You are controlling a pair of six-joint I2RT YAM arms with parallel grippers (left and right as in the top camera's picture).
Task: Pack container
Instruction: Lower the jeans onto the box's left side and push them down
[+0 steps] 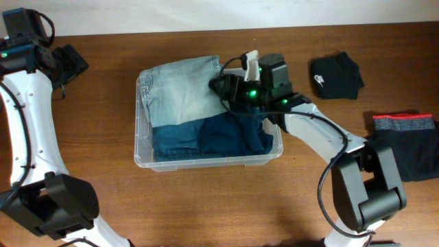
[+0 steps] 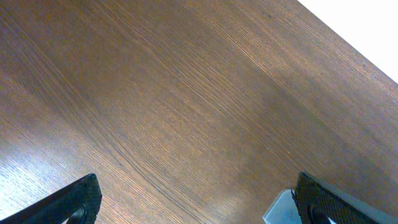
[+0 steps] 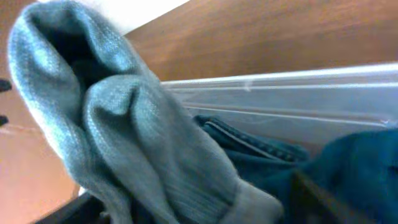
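The clear container [image 1: 206, 162] stands mid-table, holding folded light blue jeans [image 1: 182, 89] at the back and dark blue jeans [image 1: 206, 137] at the front. My right gripper [image 1: 221, 88] hangs over the container's right side. In the right wrist view the light blue jeans lie between its jaws, and my right gripper [image 3: 193, 205] is open, a small gap showing beside the cuff. The container wall [image 3: 280, 99] and dark jeans [image 3: 348, 168] lie beyond. My left gripper [image 1: 72, 62] [image 2: 196, 199] is open over bare wood at the far left.
A folded black garment with a white logo [image 1: 336, 75] lies right of the container. A black garment with a red and grey waistband [image 1: 405, 144] sits at the table's right edge. The table's far edge [image 2: 348, 31] is close to the left gripper.
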